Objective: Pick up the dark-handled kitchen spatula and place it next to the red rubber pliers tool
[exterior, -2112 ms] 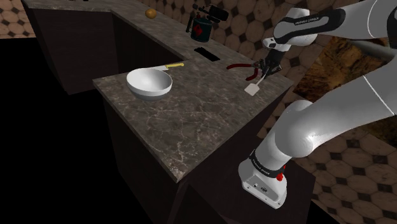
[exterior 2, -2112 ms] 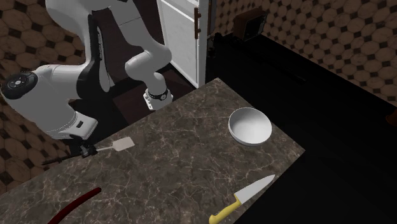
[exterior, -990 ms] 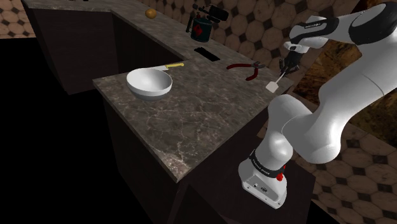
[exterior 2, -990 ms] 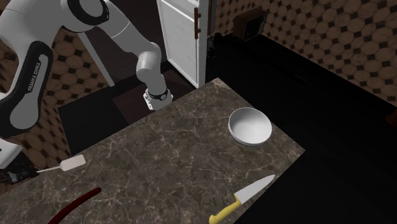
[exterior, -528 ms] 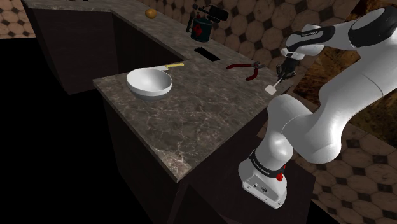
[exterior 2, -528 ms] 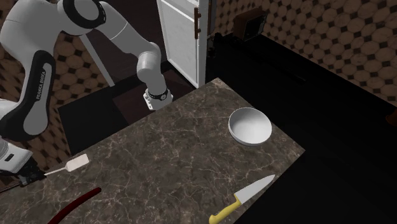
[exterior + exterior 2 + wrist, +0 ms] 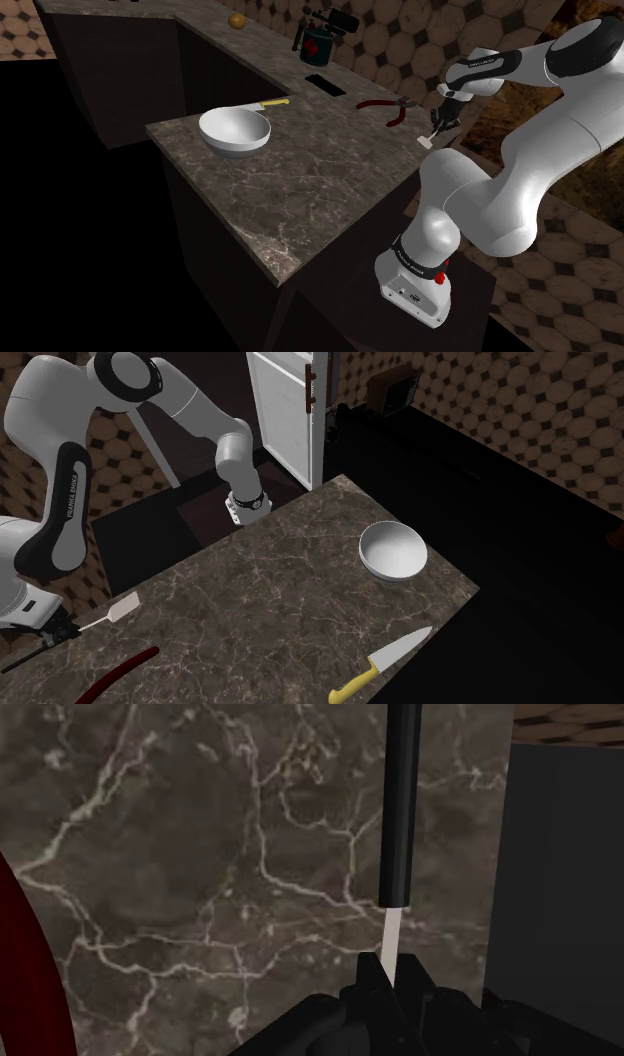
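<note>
The tabletop [image 7: 300, 190] is dark marbled stone with pale veins, set in a kitchen with brown patterned walls. In the second exterior view I can see a white cabinet door [image 7: 285, 412] standing behind it. The white arm [image 7: 60, 522] reaches to one end of the tabletop, and there the jaws are clamped on the spatula [image 7: 426, 141].

From the wrist camera I see them pinching its thin white neck, just where the black handle [image 7: 400, 804] begins. The handle runs straight away from the jaws over the stone.

In the second exterior view the spatula [image 7: 124, 609] lies at a slant. Its pale blade is over the tabletop near the edge, and its dark handle points off toward that view's lower left. I cannot tell whether the blade touches the stone or hangs just above it.

The red pliers [image 7: 385, 108] lie flat on the tabletop near the spatula, on the shoulder view's left of it and apart from it. In the second exterior view the pliers [image 7: 122, 672] sit just below the spatula. The wrist camera catches one red handle [image 7: 35, 974] curving along beside the jaws.

Well apart from all this, toward the other end of the tabletop, a white bowl [image 7: 393, 549] sits with a yellow-handled knife [image 7: 385, 660] near it.
</note>
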### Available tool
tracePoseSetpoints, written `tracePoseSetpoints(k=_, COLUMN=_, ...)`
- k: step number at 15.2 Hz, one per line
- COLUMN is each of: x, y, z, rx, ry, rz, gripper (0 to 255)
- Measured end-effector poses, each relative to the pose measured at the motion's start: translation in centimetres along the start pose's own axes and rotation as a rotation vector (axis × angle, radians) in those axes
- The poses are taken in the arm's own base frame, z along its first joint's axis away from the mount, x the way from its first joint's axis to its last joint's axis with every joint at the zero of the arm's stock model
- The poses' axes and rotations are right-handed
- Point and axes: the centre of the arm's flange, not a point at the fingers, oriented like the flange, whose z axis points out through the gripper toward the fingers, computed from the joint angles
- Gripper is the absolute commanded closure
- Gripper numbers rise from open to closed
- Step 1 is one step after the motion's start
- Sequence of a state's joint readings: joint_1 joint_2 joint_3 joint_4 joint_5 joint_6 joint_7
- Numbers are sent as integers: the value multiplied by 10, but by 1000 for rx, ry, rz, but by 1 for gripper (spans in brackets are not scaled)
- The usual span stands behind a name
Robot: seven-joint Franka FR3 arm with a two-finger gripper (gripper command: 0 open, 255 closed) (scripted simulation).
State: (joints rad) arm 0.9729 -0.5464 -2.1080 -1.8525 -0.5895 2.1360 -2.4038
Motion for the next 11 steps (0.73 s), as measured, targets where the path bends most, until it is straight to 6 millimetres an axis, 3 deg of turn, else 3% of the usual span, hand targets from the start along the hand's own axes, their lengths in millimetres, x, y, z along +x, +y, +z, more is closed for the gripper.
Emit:
tracePoseSetpoints(k=4, x=0, y=0, z=0, rx=0, ry=0, rz=0, gripper=255)
tracePoseSetpoints(k=5, x=0, y=0, z=0, rx=0, ry=0, rz=0, gripper=0)
tracePoseSetpoints(k=11, x=0, y=0, z=0, rx=0, ry=0, rz=0, gripper=0)
